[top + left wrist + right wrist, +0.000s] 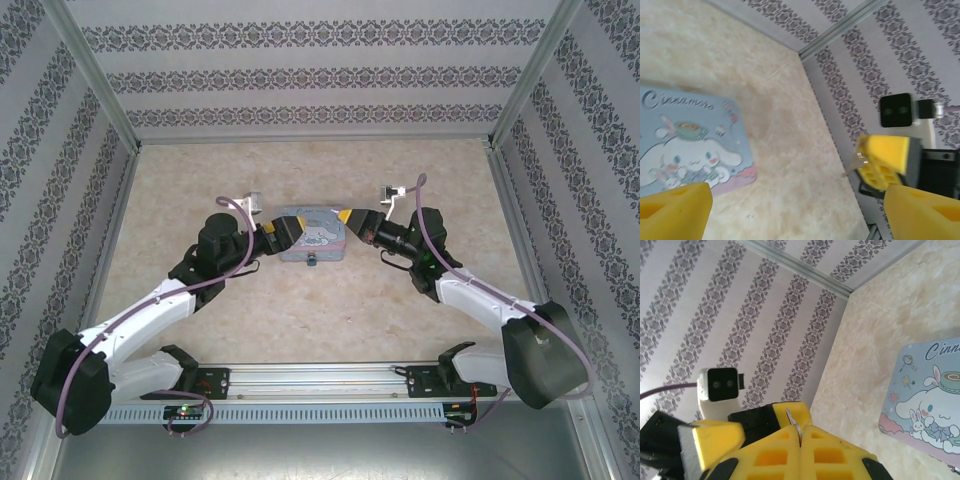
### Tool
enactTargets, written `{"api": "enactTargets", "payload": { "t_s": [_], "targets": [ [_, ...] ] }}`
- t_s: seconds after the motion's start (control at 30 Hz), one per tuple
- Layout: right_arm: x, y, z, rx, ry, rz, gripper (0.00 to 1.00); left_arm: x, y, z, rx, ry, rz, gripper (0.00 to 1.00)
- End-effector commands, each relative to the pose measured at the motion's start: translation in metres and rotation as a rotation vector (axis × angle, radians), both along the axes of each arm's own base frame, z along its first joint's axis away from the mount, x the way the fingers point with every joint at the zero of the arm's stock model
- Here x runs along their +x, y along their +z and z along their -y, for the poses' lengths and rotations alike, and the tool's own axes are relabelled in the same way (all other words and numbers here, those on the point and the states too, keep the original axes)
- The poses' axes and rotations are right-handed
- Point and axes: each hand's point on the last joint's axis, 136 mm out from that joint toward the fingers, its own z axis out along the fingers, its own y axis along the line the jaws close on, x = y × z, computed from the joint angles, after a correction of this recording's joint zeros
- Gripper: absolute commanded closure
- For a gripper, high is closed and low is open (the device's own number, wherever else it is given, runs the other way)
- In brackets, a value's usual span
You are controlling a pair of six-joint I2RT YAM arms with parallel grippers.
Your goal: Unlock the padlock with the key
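You have the key pinched in your right gripper and your left gripper spread empty, so next grasp the key with the left gripper and take it over from the right.

The tin lies on the surface between the left fingers at its left end and the right fingers, which pinch the key, at its right; the padlock sits just before it.

Pale striped walls with dark floral bands, aluminium corner posts, beige marbled tabletop under even light.
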Motion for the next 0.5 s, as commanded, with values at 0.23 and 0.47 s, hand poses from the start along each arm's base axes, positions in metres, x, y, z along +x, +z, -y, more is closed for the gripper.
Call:
{"api": "enactTargets", "payload": {
  "t_s": [0.23, 0.47],
  "targets": [
    [-0.031, -0.004, 0.01, -0.167, -0.011, 0.256, 1.0, -0.009, -0.013, -0.013, -0.013, 0.04, -0.009, 0.1],
    [-0.034, -0.005, 0.011, -0.175, 0.002, 0.267, 1.0, -0.006, -0.028, -0.011, -0.03, 0.048, -0.043, 0.1]
  ]
}}
